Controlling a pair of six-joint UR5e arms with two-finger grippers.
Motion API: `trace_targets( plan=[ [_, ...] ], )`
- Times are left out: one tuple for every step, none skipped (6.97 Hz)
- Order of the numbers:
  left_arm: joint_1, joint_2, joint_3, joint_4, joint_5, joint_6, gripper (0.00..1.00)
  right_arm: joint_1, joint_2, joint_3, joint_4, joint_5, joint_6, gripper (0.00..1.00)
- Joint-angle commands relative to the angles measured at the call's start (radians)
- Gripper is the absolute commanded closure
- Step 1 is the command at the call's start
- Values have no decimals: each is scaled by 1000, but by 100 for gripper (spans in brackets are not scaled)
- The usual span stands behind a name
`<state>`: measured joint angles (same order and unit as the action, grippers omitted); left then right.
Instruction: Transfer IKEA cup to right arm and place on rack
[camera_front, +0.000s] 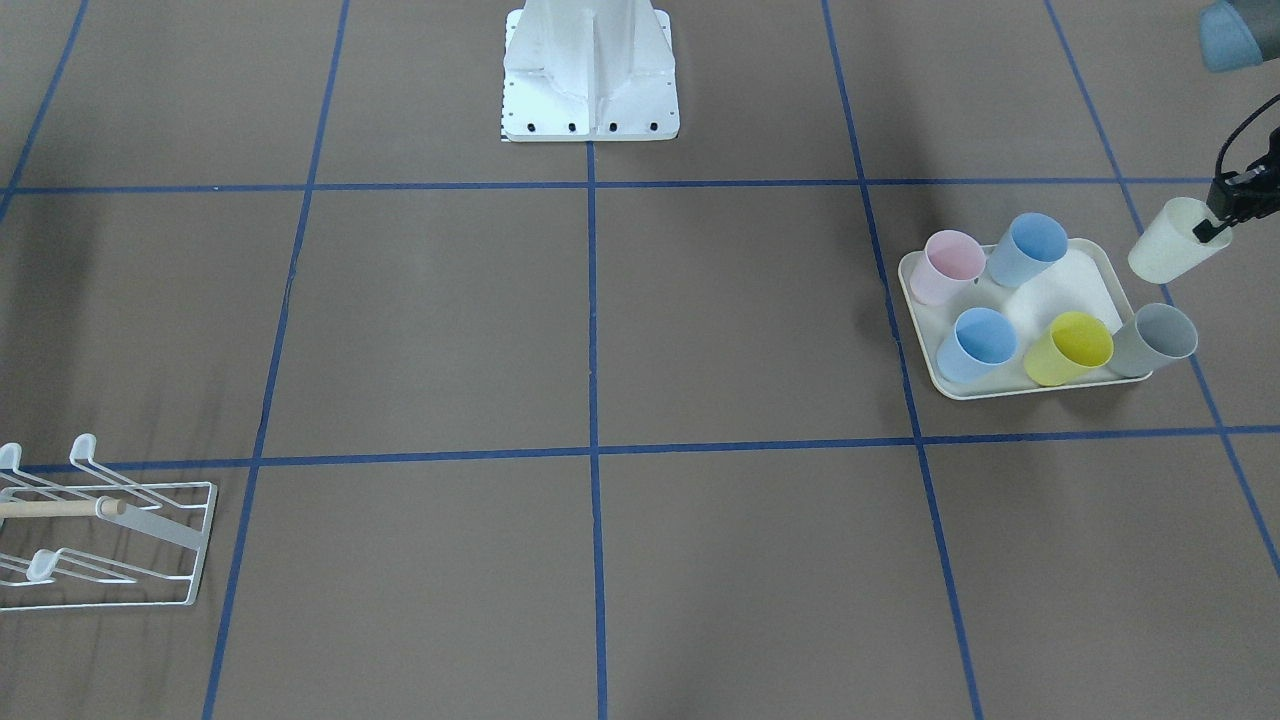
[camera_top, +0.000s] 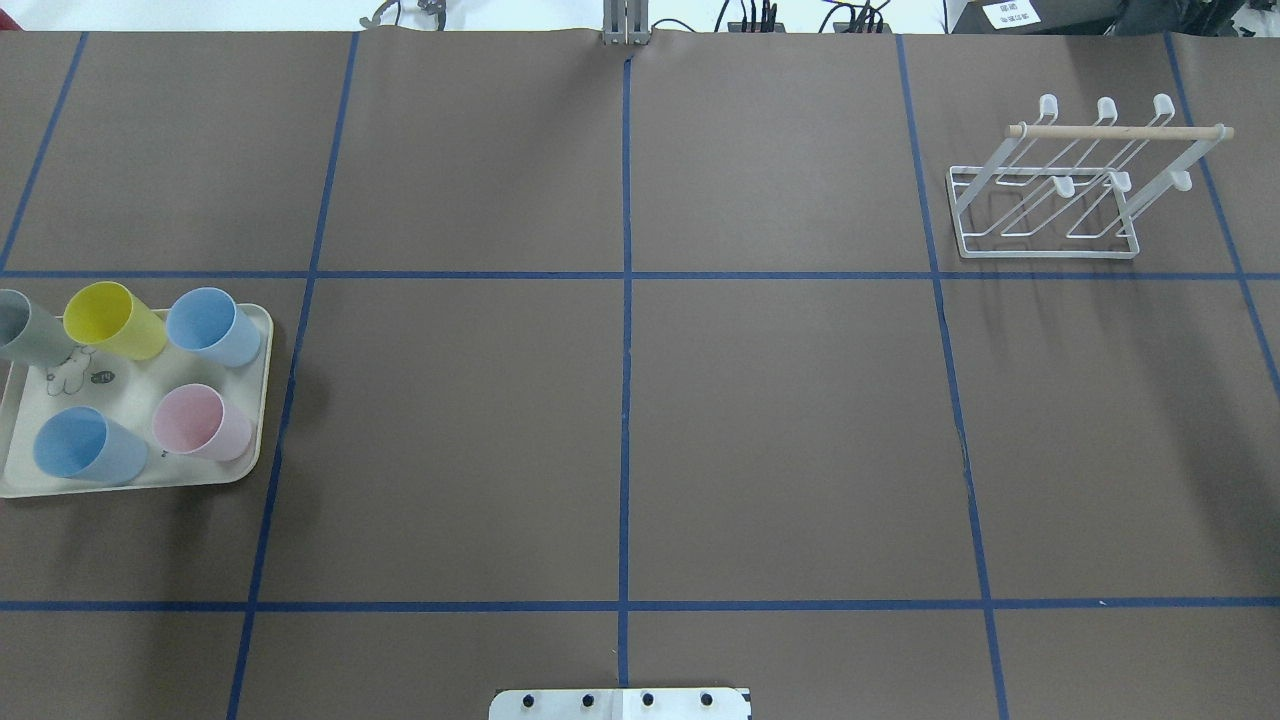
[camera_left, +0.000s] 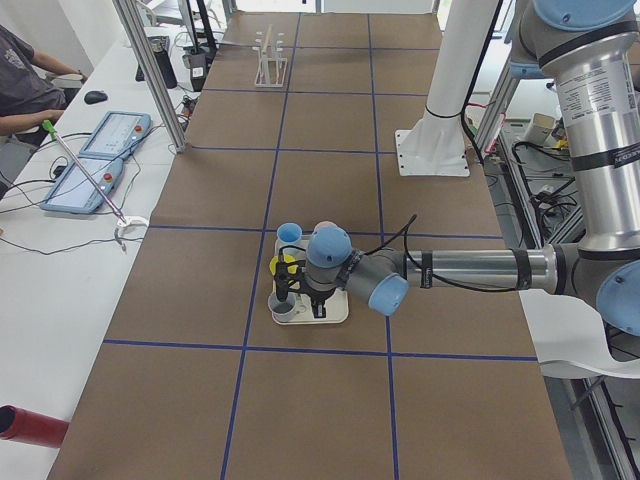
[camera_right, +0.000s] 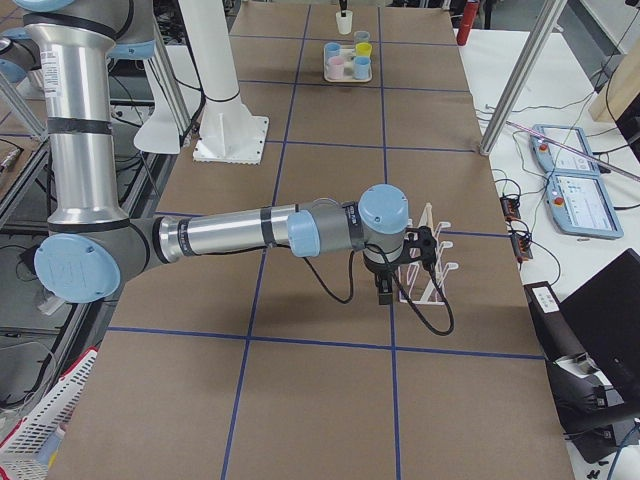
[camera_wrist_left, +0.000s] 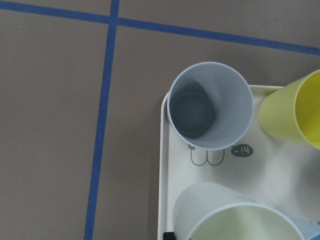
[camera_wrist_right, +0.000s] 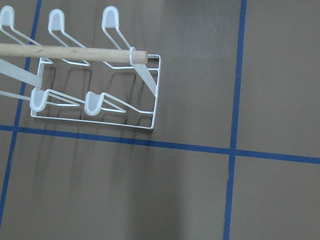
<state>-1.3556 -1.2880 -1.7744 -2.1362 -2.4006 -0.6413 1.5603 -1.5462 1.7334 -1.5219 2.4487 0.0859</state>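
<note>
Pinching cream cup (camera_front: 1172, 252) rim: left gripper (camera_front: 1213, 228) (cup tilted, near tray (camera_front: 1060, 290)).

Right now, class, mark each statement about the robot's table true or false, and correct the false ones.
1. The left gripper holds a cream cup by its rim. True.
2. Six cups stand on the cream tray. False: five stand on it.
3. The white wire rack already carries a cup. False: its prongs are bare.
4. The yellow cup stands between a blue cup and the grey cup. True.
</note>
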Motion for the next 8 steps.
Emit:
trace_targets(
  plan=[
    [-98,-17,-51,65,-32,0,100,0,2,23,26,0,5,0],
    [-132,-95,-138,216,-29,-1,100,0,11,29,58,0,43,1],
    [-143,-146,-198,316,-23,-17,100,0,23,28,131,-5,111,1],
    [-142,-175,-213,317,-23,-100,100,-11,25,25,222,-16,162,1],
    [-140,-210,-224,306,-23,-194,100,-23,43,18,289,-25,217,1],
    [-137,-234,-243,274,-23,-255,100,-29,73,20,311,-31,282,1],
    [-125,-263,-241,218,-23,-355,100,-40,81,18,368,-33,293,1],
    [-73,-284,-241,146,-8,-451,100,-48,81,8,441,-33,331,1]
  ],
)
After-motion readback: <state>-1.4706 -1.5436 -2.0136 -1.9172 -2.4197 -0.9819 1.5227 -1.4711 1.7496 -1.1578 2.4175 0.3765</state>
